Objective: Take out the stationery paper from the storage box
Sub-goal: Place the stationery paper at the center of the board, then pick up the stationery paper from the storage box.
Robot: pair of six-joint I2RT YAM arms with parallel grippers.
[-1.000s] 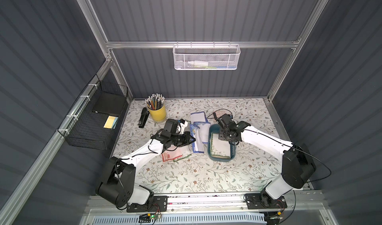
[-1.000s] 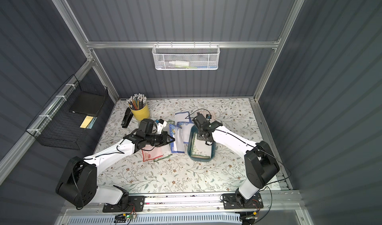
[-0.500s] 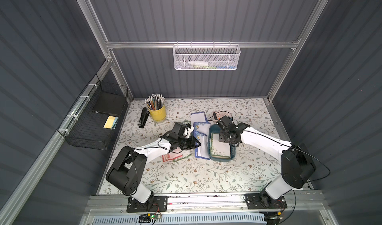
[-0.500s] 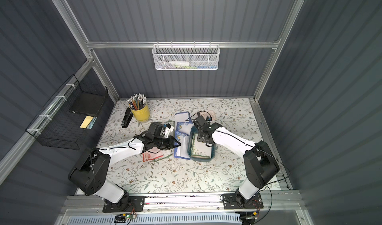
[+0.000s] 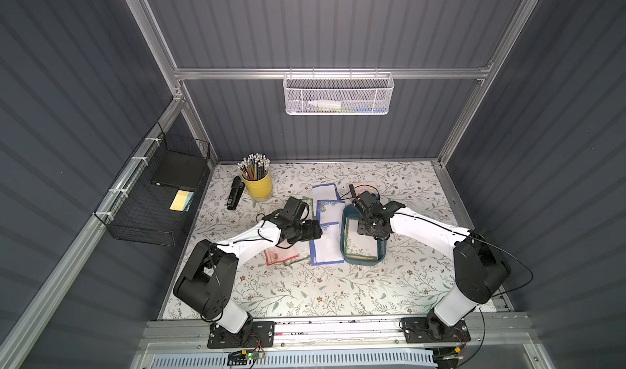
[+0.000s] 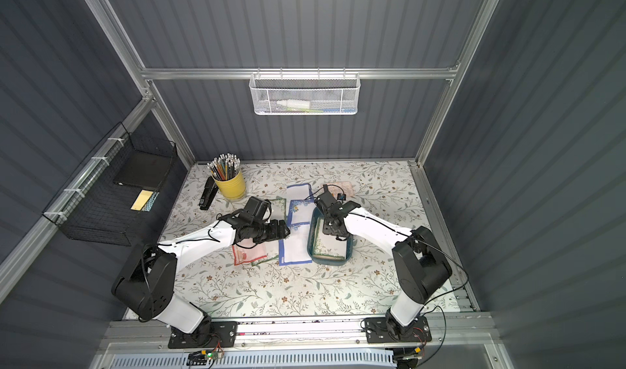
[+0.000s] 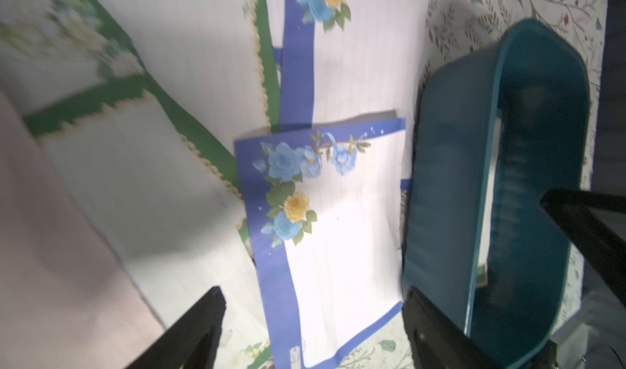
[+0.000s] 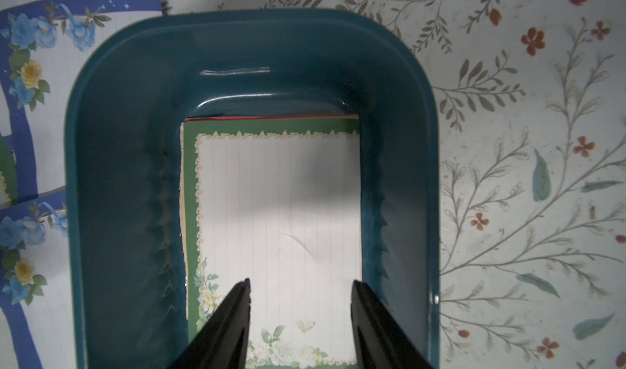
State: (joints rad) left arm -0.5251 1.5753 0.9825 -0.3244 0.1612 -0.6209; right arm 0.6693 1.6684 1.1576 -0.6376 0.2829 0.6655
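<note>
Left pincer (image 7: 311, 333) gapes wide, empty, over the table (image 5: 305, 292). Three blue-floral sheets (image 5: 327, 247) lie just beside one storage box (image 8: 115, 147). Inside it, one green-bordered sheet (image 8: 277, 214) tops the stack. Right pincer (image 8: 301, 316) hovers half-spread above it, holding nothing.

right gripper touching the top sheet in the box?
No. Right wrist view shows the right gripper open over the green-bordered sheet in the storage box, well clear of it.
</note>
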